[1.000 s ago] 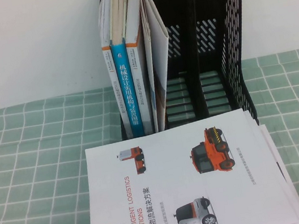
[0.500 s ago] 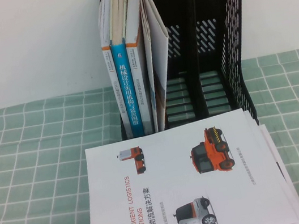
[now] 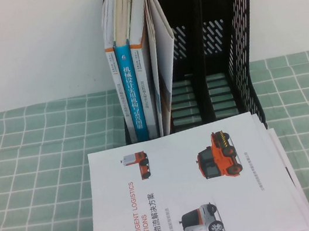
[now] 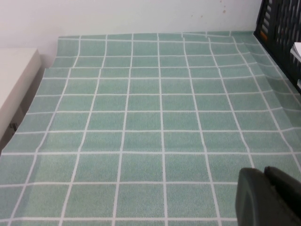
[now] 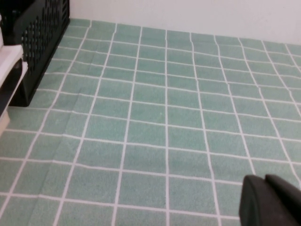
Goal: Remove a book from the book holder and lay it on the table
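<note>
Your right end effector [image 5: 270,200] hangs clenched and empty above the surface [image 5: 155,117], the book holder [image 5: 40,42] well off to its side; your left end effector [image 4: 268,195] hovers likewise, clenched and empty. Go for the thin book [image 3: 162,55] leaning in the holder's first bay; pinch its top edge, lift straight up; one holder, about four upright volumes, one LEADOR brochure [image 3: 191,192] lying flat.

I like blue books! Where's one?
High view: thick blue-spined book stands in tall black rack's left compartment. Left hand, right hand hover over green cloth.
</note>
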{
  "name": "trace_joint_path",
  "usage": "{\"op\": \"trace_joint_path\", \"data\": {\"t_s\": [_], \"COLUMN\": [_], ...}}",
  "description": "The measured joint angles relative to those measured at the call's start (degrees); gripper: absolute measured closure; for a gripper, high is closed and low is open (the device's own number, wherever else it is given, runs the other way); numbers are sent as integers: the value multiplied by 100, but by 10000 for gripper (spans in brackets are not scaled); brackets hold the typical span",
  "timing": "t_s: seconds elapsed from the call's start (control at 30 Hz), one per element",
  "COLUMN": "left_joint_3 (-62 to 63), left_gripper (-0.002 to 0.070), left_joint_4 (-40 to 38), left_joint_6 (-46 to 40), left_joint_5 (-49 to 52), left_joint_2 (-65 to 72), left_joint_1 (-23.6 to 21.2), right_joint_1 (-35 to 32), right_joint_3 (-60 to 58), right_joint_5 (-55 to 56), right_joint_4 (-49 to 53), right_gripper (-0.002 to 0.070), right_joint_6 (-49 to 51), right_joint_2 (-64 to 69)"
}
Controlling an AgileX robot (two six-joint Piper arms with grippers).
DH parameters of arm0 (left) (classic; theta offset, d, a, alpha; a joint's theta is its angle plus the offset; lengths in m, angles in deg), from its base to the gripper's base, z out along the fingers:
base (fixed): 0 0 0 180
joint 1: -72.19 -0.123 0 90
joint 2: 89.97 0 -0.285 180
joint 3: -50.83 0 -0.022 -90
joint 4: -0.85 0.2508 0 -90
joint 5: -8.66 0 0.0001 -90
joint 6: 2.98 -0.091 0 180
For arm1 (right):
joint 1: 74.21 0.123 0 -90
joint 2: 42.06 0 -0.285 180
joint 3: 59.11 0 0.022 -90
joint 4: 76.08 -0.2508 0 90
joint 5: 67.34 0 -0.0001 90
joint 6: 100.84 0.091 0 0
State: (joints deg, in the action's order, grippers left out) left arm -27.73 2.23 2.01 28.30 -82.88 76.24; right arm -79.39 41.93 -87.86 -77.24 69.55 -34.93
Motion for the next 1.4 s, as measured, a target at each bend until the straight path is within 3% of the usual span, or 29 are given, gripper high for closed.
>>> {"op": "trace_joint_path", "data": {"t_s": [0.4, 0.67, 1.4], "left_joint_3": [0, 0, 0], "left_gripper": [678, 678, 678], "left_joint_4": [0, 0, 0], "left_joint_6": [0, 11, 11], "left_joint_5": [0, 0, 0], "left_joint_2": [0, 0, 0], "left_joint_1": [0, 0, 0], "right_joint_1": [0, 0, -91], "right_joint_3": [0, 0, 0], "right_joint_5": [0, -12, -24], "right_joint_4": [-48, -960, -1117], "right_gripper": [678, 678, 678], "right_joint_6": [0, 0, 0], "right_joint_2": [0, 0, 0]}}
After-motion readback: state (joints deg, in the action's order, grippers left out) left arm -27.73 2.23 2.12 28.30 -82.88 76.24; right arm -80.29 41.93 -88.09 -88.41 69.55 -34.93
